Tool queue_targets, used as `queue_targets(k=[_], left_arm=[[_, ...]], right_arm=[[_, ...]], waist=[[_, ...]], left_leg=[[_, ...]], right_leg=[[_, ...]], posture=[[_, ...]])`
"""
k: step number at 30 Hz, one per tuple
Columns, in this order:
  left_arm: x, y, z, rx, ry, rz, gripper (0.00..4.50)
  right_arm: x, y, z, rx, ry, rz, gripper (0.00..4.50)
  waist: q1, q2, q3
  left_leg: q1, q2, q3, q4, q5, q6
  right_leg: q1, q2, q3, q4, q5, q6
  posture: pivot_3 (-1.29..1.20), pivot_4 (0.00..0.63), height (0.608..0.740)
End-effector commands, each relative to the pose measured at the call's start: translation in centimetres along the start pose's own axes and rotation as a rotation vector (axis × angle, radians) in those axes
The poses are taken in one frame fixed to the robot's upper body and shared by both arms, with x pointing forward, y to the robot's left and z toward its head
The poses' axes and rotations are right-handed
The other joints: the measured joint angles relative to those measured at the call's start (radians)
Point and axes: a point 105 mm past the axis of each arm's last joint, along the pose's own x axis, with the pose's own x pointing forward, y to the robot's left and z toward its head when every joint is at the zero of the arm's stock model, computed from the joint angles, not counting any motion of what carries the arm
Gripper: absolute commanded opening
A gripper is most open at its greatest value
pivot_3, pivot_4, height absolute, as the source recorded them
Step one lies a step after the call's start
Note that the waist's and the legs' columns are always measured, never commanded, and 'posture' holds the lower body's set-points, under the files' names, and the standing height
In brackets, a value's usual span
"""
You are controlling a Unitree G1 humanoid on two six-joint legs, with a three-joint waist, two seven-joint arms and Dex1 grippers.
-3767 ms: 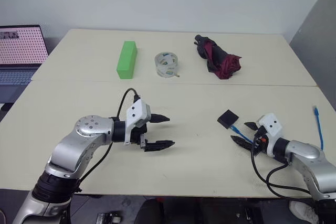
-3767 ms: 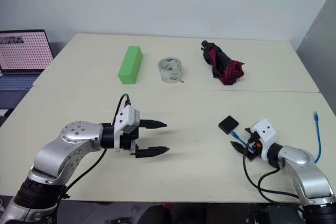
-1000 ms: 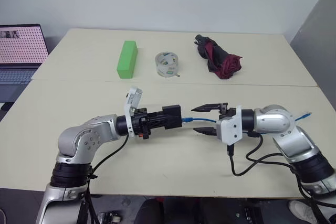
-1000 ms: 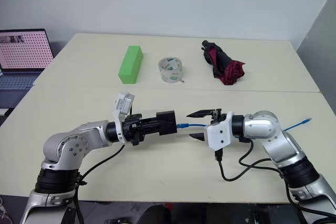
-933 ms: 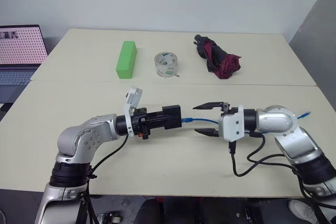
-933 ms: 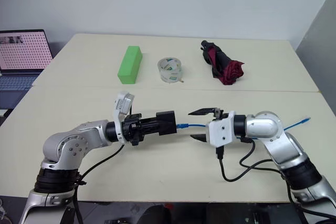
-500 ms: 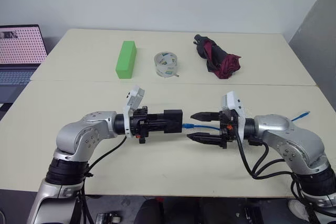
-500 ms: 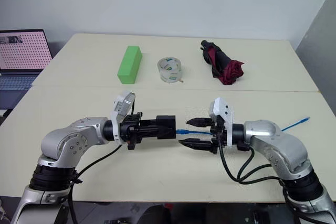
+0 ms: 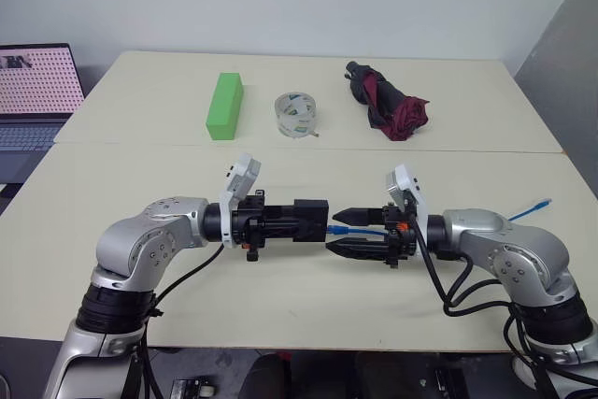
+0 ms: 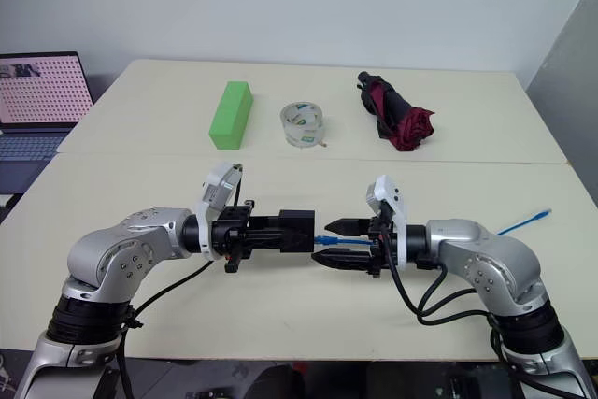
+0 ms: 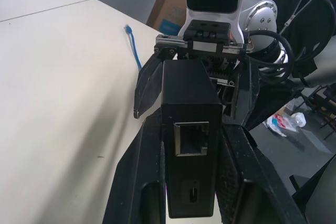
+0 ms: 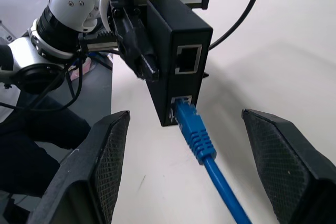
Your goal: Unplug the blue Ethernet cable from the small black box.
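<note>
My left gripper (image 9: 297, 220) is shut on the small black box (image 9: 311, 220) and holds it level above the table, pointing right. In the left wrist view the box (image 11: 189, 145) sits clamped between both fingers (image 11: 142, 182). The blue Ethernet cable (image 12: 197, 135) is plugged into one port of the box (image 12: 176, 59), next to an empty port. My right gripper (image 9: 344, 231) faces the box and stands open, one finger above and one below the cable's plug (image 9: 338, 229), not touching it. The cable's far end (image 9: 539, 204) lies at the table's right edge.
A green block (image 9: 225, 105), a roll of clear tape (image 9: 298, 114) and a folded dark-red umbrella (image 9: 388, 100) lie along the far half of the table. A laptop (image 9: 33, 91) stands off the table's left side.
The right wrist has rolled over, bringing its white camera mount on top, and the open fingers have closed in on the plug. The left gripper keeps the box in the same place.
</note>
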Motion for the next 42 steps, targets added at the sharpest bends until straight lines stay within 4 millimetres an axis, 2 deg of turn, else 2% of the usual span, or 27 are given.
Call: queue_targets(k=[1,3,6,8,9,19,20,30,34,42], left_arm=[[0.1,-0.7,0.5,0.043,0.001,-0.030,0.79],[0.1,-0.7,0.5,0.042,0.002,-0.030,0.79],[0.1,-0.7,0.6,0.041,0.001,-0.028,0.79],[0.1,-0.6,0.6,0.040,-0.003,-0.028,0.79],[0.1,-0.6,0.6,0.039,-0.004,-0.028,0.79],[0.3,-0.5,0.7,0.029,-0.013,-0.032,0.79],[0.3,-0.6,0.7,0.027,-0.012,-0.037,0.79],[0.5,-1.0,0.2,0.031,0.004,-0.062,0.79],[0.1,-0.7,-0.8,0.066,0.059,-0.035,0.79],[-0.4,0.1,-0.6,0.085,0.037,0.009,0.79]], right_arm=[[-0.4,0.3,1.2,-0.021,-0.035,0.015,3.60],[-0.4,0.2,1.2,-0.019,-0.033,0.013,3.60],[-0.4,0.1,1.1,-0.017,-0.030,0.011,3.16],[-0.4,0.2,1.0,-0.025,-0.019,0.014,2.62],[-0.4,0.2,0.9,-0.028,-0.014,0.015,2.53],[-0.4,0.3,0.4,-0.048,0.020,0.028,0.21],[-0.4,0.3,0.4,-0.048,0.022,0.030,0.08],[-0.5,0.0,0.6,-0.035,0.034,0.041,0.08],[-1.4,-0.5,-0.2,-0.023,0.076,0.030,0.08],[-2.7,-1.1,-1.1,-0.022,0.119,-0.014,0.04]], waist=[[0.000,0.000,0.000],[0.000,0.000,0.000],[0.000,0.000,0.000],[0.000,0.000,0.000],[0.000,0.000,0.000],[0.000,0.000,0.000],[0.000,0.000,0.000],[0.000,0.000,0.000],[0.000,0.000,0.000],[0.001,0.000,0.000]], left_leg=[[0.000,0.000,0.000,0.000,0.000,0.000],[0.000,0.000,0.000,0.000,0.000,0.000],[0.000,0.000,0.000,0.000,0.000,0.000],[0.000,0.000,0.000,0.000,0.000,0.000],[0.000,0.000,0.000,0.000,0.000,0.000],[0.000,0.000,0.000,0.000,0.000,0.000],[0.000,0.000,0.000,0.000,0.000,0.000],[0.000,0.000,0.000,0.000,0.000,0.000],[0.000,0.000,0.000,0.000,0.000,0.000],[0.000,0.000,0.000,0.000,-0.002,0.003]], right_leg=[[0.000,0.000,0.000,0.000,0.000,0.000],[0.000,0.000,0.000,0.000,0.000,0.000],[0.000,0.000,0.000,0.000,0.000,0.000],[0.000,0.000,0.000,0.000,0.000,0.000],[0.000,0.000,0.000,0.000,0.000,0.000],[0.000,0.000,0.000,0.000,0.000,0.000],[0.000,0.000,0.000,0.000,0.000,0.000],[0.000,0.000,0.000,0.000,0.000,0.000],[0.000,0.000,0.000,-0.001,0.000,0.000],[0.000,0.000,0.000,-0.001,0.000,0.000]], posture=[[0.00,0.150,0.740],[0.00,0.150,0.740],[0.00,0.150,0.740],[0.00,0.150,0.740],[0.00,0.150,0.740],[0.00,0.150,0.740],[0.00,0.150,0.740],[0.00,0.150,0.740],[0.00,0.150,0.740],[0.00,0.150,0.740]])
